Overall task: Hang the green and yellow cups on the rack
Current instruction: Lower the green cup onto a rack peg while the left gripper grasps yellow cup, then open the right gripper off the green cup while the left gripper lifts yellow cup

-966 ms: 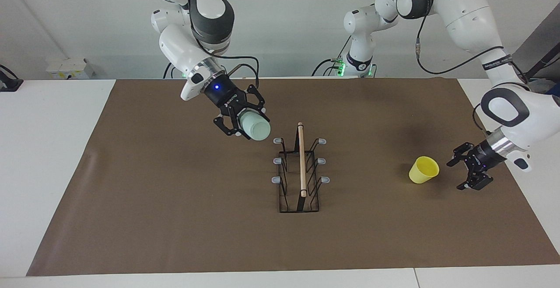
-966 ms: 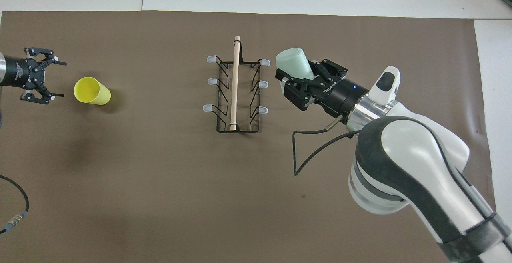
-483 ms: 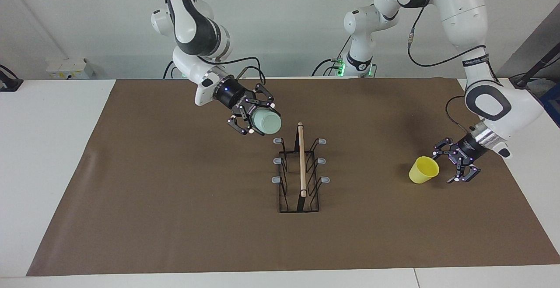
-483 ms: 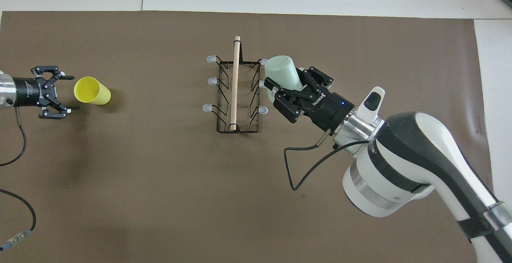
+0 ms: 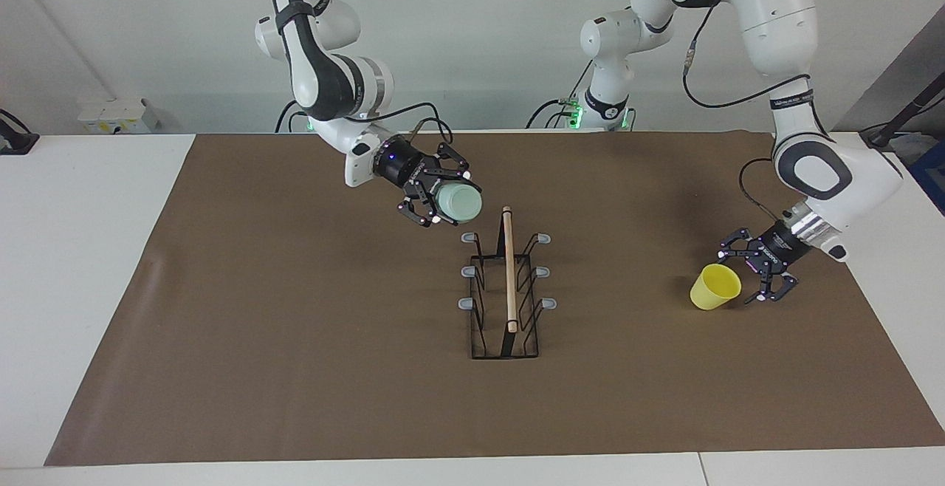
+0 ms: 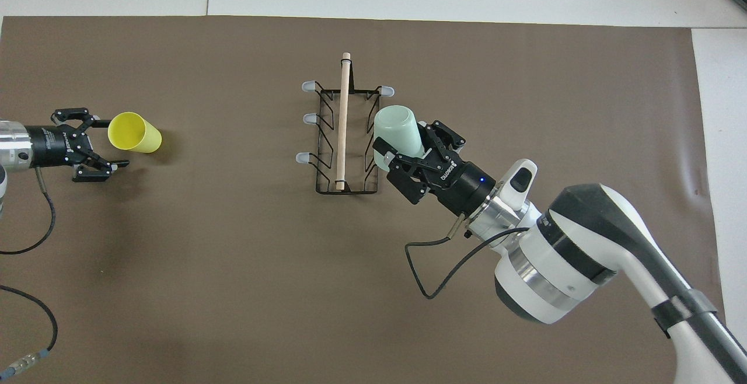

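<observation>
The black wire rack (image 5: 509,272) with a wooden rod stands mid-mat; it also shows in the overhead view (image 6: 343,121). My right gripper (image 5: 437,203) is shut on the mint green cup (image 5: 459,203), held tilted in the air just over the rack's prongs on the right arm's side; the overhead view shows this gripper (image 6: 404,152) and cup (image 6: 394,130) too. The yellow cup (image 5: 715,286) stands upright toward the left arm's end, mouth up. That gripper is open, fingers on either side of the cup's rim (image 6: 111,143); the cup (image 6: 135,133) rests on the mat.
A brown mat (image 5: 295,338) covers most of the white table. A black cable (image 6: 432,267) hangs from the right arm's wrist, and another cable (image 6: 35,238) trails from the left arm. All six rack prongs are bare.
My right gripper carried the green cup down and sideways, close to the rack's prongs. My left gripper moved in toward the yellow cup until its open fingers reached the rim.
</observation>
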{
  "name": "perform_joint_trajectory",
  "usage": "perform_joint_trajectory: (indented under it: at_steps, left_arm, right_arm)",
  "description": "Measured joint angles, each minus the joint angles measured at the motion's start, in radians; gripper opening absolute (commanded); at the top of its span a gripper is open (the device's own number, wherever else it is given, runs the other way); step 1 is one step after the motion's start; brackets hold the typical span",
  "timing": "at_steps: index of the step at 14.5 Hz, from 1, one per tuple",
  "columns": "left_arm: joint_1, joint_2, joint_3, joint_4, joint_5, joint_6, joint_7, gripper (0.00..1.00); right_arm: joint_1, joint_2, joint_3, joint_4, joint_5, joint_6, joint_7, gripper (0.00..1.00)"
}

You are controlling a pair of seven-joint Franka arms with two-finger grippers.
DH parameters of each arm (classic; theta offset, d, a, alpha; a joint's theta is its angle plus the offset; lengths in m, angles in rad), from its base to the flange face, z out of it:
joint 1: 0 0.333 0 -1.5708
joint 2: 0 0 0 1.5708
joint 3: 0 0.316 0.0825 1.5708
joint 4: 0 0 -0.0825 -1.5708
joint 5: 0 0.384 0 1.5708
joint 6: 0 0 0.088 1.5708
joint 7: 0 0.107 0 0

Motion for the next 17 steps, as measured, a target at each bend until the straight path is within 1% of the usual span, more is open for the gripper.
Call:
perform_joint_trajectory:
  at_steps: [2, 5, 8, 9, 11, 12, 14, 15, 16, 17]
  left_arm:
    - [-0.007, -0.010, -0.004, -0.035, -0.054, 0.023, 0.000, 1.00]
    - [-0.035, -0.018, -0.014, -0.077, -0.117, 0.078, 0.001, 1.00]
    - [-0.059, -0.020, -0.018, -0.083, -0.137, 0.121, 0.001, 1.00]
    - [-0.068, -0.020, -0.019, -0.083, -0.141, 0.130, 0.001, 1.00]
    - [-0.084, -0.020, -0.019, -0.083, -0.155, 0.141, 0.001, 1.00]
    - [-0.087, -0.021, -0.020, -0.083, -0.158, 0.146, 0.001, 0.89]
    - [-0.093, -0.022, -0.020, -0.083, -0.160, 0.152, 0.001, 0.47]
    - [-0.099, -0.023, -0.021, -0.083, -0.160, 0.157, 0.001, 0.06]
    - [-0.107, -0.023, -0.020, -0.083, -0.160, 0.165, 0.002, 0.00]
    - [-0.114, -0.024, -0.021, -0.083, -0.160, 0.172, 0.002, 0.00]
  right_arm:
    - [-0.001, 0.009, 0.000, -0.010, 0.030, -0.025, -0.047, 0.00]
    - [-0.003, 0.049, -0.001, -0.019, 0.031, -0.092, -0.068, 0.00]
    - [0.000, 0.072, -0.001, -0.029, 0.031, -0.097, -0.097, 0.00]
    - [-0.001, 0.083, -0.001, -0.033, 0.031, -0.116, -0.117, 0.00]
    - [-0.006, 0.134, -0.001, -0.043, 0.034, -0.220, -0.172, 0.00]
    - [-0.010, 0.168, -0.001, -0.044, 0.039, -0.268, -0.196, 0.00]
    - [-0.014, 0.215, -0.002, -0.042, 0.041, -0.313, -0.230, 0.00]
    - [-0.015, 0.222, -0.002, -0.040, 0.041, -0.318, -0.244, 0.00]
    - [-0.016, 0.223, -0.003, -0.040, 0.041, -0.318, -0.257, 0.00]
    - [-0.017, 0.223, -0.003, -0.040, 0.041, -0.318, -0.270, 0.00]
